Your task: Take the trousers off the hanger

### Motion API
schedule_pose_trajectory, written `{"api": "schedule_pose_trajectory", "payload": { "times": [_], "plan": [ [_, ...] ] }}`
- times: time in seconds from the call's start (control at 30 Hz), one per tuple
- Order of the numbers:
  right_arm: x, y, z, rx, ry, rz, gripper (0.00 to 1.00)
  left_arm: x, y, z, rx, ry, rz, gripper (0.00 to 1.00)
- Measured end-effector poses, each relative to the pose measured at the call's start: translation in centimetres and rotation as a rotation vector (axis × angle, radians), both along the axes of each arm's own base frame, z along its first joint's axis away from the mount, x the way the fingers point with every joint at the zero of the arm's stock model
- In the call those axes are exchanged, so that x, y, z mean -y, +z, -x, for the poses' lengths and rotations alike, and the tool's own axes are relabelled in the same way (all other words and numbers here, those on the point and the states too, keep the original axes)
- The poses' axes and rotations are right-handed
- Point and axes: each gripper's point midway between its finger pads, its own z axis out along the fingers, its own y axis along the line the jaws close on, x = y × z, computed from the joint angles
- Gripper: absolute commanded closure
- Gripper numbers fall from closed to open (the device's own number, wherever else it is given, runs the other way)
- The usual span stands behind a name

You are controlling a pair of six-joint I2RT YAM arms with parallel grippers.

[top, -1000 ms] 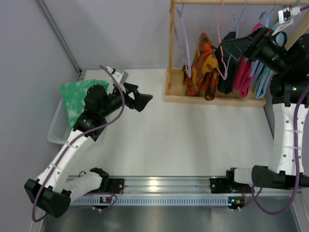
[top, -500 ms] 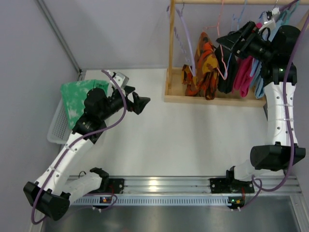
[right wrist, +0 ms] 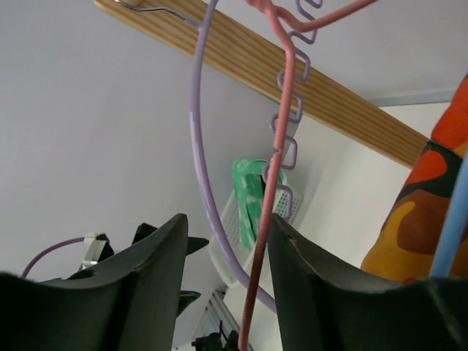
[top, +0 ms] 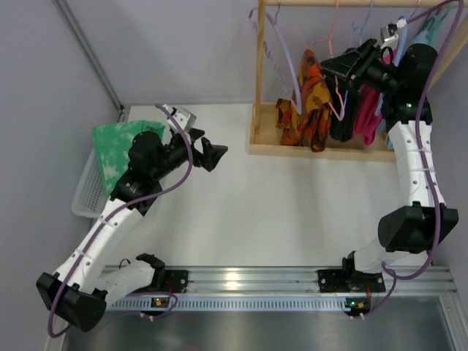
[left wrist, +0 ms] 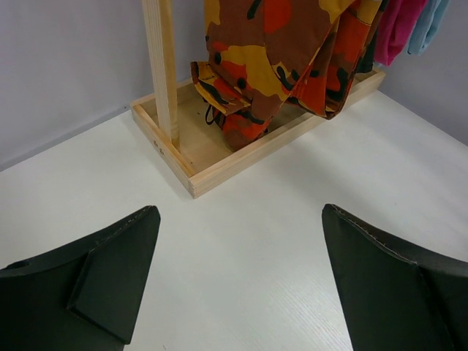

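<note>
Orange camouflage trousers [top: 311, 99] hang on wooden rack [top: 259, 73] at 1 o'clock of table [top: 292, 212], lower ends resting in rack's base. Right gripper [top: 327, 66] up at rack, fingers partly apart, pink hanger [right wrist: 254, 292] wire between them, no clamp seen. Left gripper [top: 218, 151] wide open, empty, above table's 9 o'clock side, pointing toward 3 o'clock.

Orange camouflage trousers [top: 311, 99] hang folded on the rack [top: 259, 73], hems touching its wooden base.
</note>
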Motion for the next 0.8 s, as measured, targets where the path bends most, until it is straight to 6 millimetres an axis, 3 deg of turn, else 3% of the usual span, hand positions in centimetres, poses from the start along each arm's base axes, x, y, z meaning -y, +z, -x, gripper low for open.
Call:
{"api": "schedule_pose_trajectory", "payload": {
  "times": [0.13, 0.2, 0.33, 0.57, 0.8],
  "plan": [
    [-0.5, 1.1, 0.2, 0.016, 0.034, -0.045, 0.73, 0.0, 0.1, -0.1, 0.0, 0.004, 0.001, 0.02],
    [-0.9, 1.2, 0.3, 0.009, 0.055, -0.063, 0.77, -0.1, 0.1, -0.1, -0.001, 0.007, 0.002, 0.01],
    [-1.7, 1.4, 0.4, -0.024, 0.1, -0.115, 1.0, -0.1, 0.1, -0.1, -0.002, 0.008, 0.004, 0.01],
    [-2.0, 1.9, -0.2, -0.002, 0.122, -0.169, 1.0, -0.1, 0.2, -0.2, -0.007, 0.013, 0.012, 0.01],
    [-2.1, 4.4, 0.4, 0.093, 0.139, -0.204, 1.0, 0.0, 0.6, -0.2, -0.007, 0.013, 0.021, 0.01]
  ]
}}
